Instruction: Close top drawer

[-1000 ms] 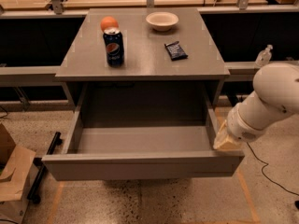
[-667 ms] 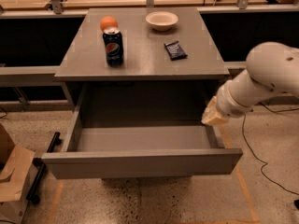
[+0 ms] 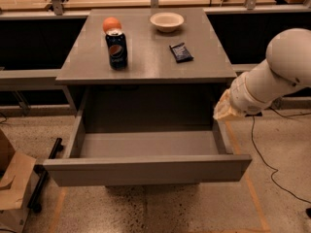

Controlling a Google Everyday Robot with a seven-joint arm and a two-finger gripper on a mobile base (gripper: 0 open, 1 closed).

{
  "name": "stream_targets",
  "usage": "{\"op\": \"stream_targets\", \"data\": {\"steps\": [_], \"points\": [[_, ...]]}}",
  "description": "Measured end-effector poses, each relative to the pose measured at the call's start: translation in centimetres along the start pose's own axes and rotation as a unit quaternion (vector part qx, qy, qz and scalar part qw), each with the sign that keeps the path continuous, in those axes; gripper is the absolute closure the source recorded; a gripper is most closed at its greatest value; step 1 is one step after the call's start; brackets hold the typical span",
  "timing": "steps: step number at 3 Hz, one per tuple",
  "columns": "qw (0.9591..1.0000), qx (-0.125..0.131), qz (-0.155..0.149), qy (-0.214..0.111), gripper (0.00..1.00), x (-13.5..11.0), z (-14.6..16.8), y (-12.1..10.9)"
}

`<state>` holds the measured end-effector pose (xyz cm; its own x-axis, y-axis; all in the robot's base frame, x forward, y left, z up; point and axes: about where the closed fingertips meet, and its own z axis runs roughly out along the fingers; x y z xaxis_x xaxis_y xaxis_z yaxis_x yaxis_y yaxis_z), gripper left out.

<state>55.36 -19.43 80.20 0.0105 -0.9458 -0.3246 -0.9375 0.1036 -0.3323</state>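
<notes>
— Where the arm ended, what did the camera view record?

— Gripper [image 3: 223,111], pale-wrapped, beside the right wall of the top drawer [image 3: 146,170], just under the overhang of the cabinet top [image 3: 146,67]. It was shut, but whether it gripped or touched anything could not be told.

— And where was the drawer itself?

— Pulled far out of the grey cabinet, with its flat front panel nearest the camera and its floor and side walls exposed.

— What lay farther out?

— White arm [image 3: 277,72], entering from the right. On the cabinet top were a cola can [image 3: 116,48], an orange [image 3: 112,24] just behind it, a pale bowl [image 3: 166,21] at the back and a dark packet [image 3: 181,52] right of centre. A cardboard box [image 3: 14,183] sat on the floor at lower left, and a black cable [image 3: 262,154] ran across the floor at right.
</notes>
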Motion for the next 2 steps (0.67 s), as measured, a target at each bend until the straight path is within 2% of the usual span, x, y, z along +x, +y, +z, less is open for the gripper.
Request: {"op": "stream_targets", "data": {"steps": [1, 2], "points": [[0.9982, -0.045, 0.027, 0.030, 1.00, 2.2, -0.5, 5.5], [0.9919, -0.100, 0.060, 0.050, 1.00, 4.5, 0.2, 10.5]]}}
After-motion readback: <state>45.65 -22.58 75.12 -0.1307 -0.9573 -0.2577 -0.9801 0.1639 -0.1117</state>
